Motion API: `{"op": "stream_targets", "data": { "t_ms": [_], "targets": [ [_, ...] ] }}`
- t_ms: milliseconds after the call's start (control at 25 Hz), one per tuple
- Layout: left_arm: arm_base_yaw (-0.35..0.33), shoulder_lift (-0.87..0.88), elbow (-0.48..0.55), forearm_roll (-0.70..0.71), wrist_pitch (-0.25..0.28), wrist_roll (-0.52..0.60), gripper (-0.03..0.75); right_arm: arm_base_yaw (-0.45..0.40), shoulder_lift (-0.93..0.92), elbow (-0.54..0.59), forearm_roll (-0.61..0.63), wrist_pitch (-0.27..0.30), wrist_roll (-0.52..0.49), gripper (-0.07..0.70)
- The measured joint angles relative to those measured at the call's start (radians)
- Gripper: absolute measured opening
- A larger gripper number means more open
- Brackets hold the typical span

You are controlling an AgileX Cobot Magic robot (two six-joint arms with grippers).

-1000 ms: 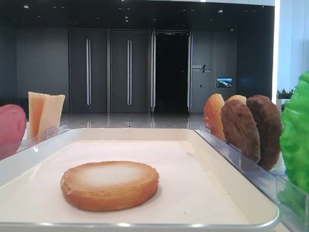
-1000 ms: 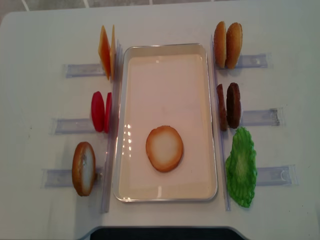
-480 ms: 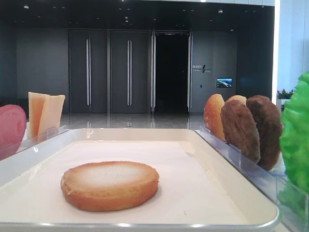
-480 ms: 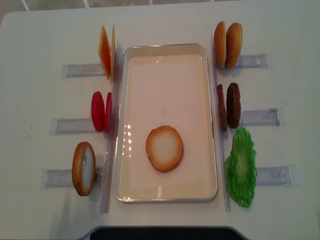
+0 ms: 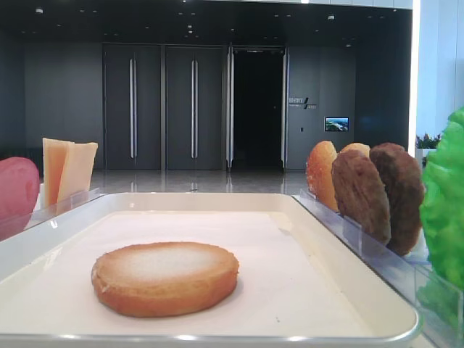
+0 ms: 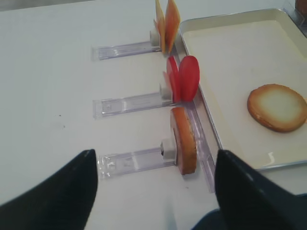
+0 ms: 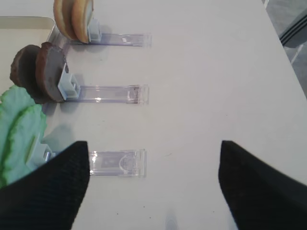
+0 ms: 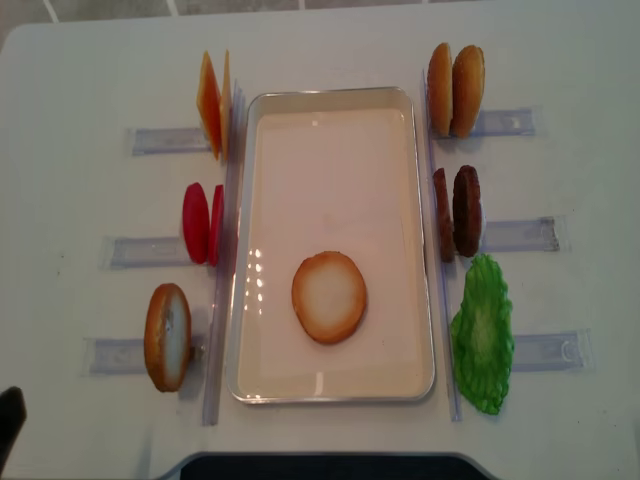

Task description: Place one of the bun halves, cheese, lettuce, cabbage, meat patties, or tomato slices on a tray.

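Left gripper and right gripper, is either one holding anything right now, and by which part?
Nothing is held. The left gripper and right gripper both stand open over bare table.

Food pieces and holders, counted
Four bun halves (image 8: 329,296), two cheese slices (image 8: 209,103), two tomato slices (image 8: 195,222), two meat patties (image 8: 466,210), two lettuce leaves (image 8: 484,334), one tray (image 8: 331,395), six clear holders (image 8: 518,235).

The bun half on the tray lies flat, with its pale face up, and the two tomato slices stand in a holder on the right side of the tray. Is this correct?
Not quite. The bun half does lie flat, pale face up, on the tray, but the two tomato slices stand in a holder on its left side, as the overhead realsense view shows.
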Motion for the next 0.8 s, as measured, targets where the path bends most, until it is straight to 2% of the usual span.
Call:
{"op": "stream_targets", "data": {
  "t_ms": [200, 440, 800],
  "targets": [
    [0.000, -0.106, 0.078, -0.016, -0.005, -0.007, 0.580, 0.000, 0.000, 0.000, 0.000, 0.000, 0.000, 0.555],
    [0.000, -0.122, 0.104, -0.032, -0.009, -0.013, 0.580, 0.000, 0.000, 0.000, 0.000, 0.000, 0.000, 0.555],
    [0.000, -0.122, 0.193, -0.028, -0.089, 0.001, 0.580, 0.000, 0.000, 0.000, 0.000, 0.000, 0.000, 0.555]
  ]
}}
